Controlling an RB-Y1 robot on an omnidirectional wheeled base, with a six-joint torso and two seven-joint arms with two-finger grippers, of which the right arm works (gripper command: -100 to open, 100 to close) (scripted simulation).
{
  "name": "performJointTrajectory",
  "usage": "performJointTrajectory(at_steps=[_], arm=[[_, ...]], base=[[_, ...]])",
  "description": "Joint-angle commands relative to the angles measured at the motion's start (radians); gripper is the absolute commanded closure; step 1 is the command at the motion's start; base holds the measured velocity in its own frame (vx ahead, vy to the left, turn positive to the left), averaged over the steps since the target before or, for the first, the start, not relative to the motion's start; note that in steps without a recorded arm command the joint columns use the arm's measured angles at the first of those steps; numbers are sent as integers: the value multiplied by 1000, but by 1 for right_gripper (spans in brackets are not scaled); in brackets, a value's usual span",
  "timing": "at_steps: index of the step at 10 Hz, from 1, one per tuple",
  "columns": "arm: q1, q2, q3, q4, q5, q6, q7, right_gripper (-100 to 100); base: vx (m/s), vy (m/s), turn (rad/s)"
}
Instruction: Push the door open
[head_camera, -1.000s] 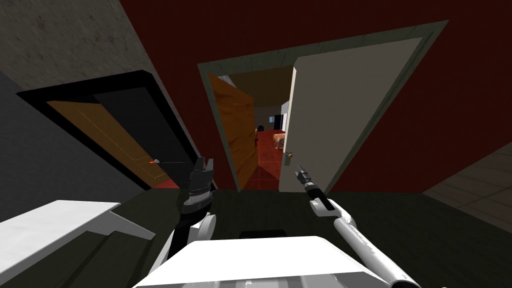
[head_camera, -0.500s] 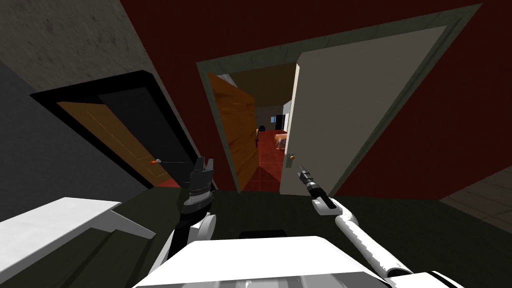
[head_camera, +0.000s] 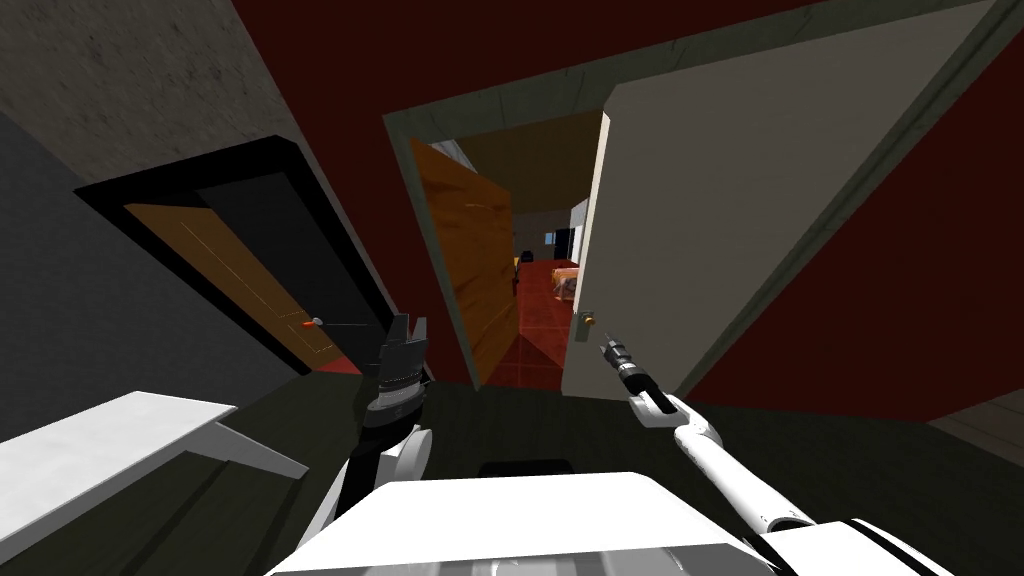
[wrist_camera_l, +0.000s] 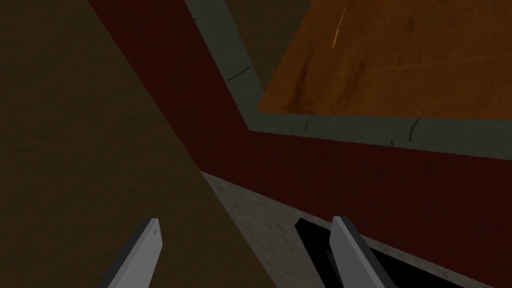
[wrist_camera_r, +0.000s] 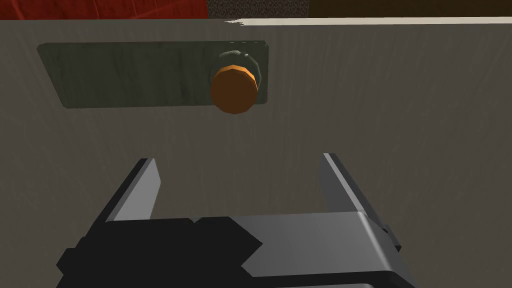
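Grey door (head_camera: 720, 230) upright, ajar, orange knob (wrist_camera_r: 234, 90) nearside

Dark red wall (head_camera: 900, 300) across front. Orange wood-grain door (head_camera: 465, 270) ajar; past it, red tiled floor (head_camera: 535, 335) and small pale furniture piece (head_camera: 566, 278), kind unclear. Off to left, black door frame (head_camera: 190, 163) holding second orange door (head_camera: 235, 280) with small red-tipped handle (head_camera: 312, 323). White slab (head_camera: 110, 450) lower left. Dark floor (head_camera: 880, 470) in foreground. Rough grey surface (head_camera: 120, 80) upper left.
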Motion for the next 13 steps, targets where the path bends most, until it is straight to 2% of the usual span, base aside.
performJointTrajectory(at_steps=[1, 10, 11, 13], arm=[[0, 0, 0, 0, 0, 0, 0, -100], [-30, 18, -24, 35, 3, 15, 17, -100], [-30, 18, -24, 35, 3, 15, 17, 100], [-30, 18, -24, 35, 3, 15, 17, 100]], base=[[36, -27, 8], [172, -46, 34], [-10, 0, -9], [-32, 7, 8]])
